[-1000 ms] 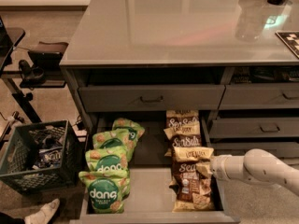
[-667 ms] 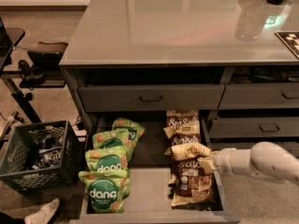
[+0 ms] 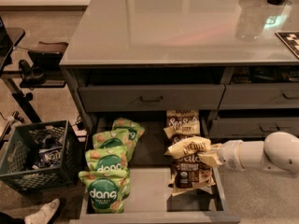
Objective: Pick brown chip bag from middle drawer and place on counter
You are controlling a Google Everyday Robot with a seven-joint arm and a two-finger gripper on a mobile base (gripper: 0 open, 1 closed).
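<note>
As the middle drawer (image 3: 145,190) stands pulled out at the bottom of the view, its pale floor lies to the left of the gripper (image 3: 211,156) and a little nearer. The green "dang" bags (image 3: 108,171) are in a row further to the left, well apart from the gripper. The gripper comes in from the right and seems to be pinching the right edge of the brown chip bag (image 3: 189,167), close under its cream top band. The bag sits in the right row of the drawer, directly to the left of the gripper. Its long axis runs from front to back, with the top band at the far end, curled up, and the printed face turned upward. I judge that the grasp is made and the lift is beginning. The next move asks for a rise clear of the drawer wall, then a carry up and beyond to the counter (image 3: 177,27). A second brown bag (image 3: 182,124) lies just behind.
</note>
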